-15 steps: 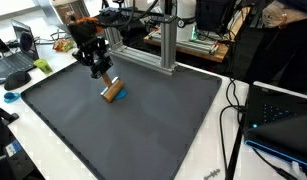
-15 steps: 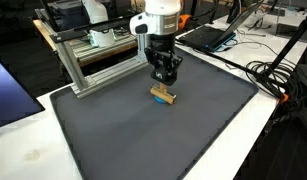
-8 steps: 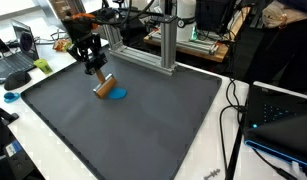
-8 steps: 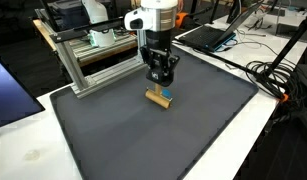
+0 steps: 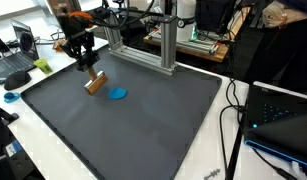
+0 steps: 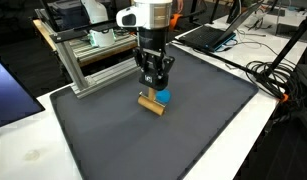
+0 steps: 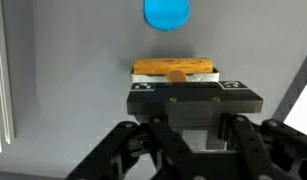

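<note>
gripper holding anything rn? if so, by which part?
Yes: the wooden roller. The gripper is shut on the upright handle at its middle, from above, with both ends sticking out. The blue disc lies free on the mat beside it.

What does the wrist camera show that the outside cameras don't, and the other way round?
Only the wrist view shows the grip up close: the tool shut on the wooden roller's handle, seen from above. Only the exterior views show the white arm and a laptop beside the mat. Both share the roller, the blue disc and the dark mat.
</note>
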{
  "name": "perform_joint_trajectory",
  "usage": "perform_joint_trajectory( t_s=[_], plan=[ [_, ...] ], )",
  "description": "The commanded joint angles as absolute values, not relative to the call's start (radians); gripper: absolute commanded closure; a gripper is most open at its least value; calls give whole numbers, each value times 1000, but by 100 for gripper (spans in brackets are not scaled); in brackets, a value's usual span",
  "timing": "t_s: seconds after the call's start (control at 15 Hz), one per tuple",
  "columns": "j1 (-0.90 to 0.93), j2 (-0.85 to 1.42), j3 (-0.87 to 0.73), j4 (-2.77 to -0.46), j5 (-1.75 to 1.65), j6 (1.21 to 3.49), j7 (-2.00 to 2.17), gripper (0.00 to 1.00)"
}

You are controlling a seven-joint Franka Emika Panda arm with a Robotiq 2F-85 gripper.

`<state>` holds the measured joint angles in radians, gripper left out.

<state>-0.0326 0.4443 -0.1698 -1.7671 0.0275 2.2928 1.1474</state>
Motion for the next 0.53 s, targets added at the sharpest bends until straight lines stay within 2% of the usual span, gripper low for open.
perform_joint_trajectory(
  t_s=[0.0, 0.47],
  plan=[
    [-18, 338, -168, -1850, -21, 2335, 1060, 78],
    [15, 208, -98, -1935, -40, 2315, 765, 78]
  ],
)
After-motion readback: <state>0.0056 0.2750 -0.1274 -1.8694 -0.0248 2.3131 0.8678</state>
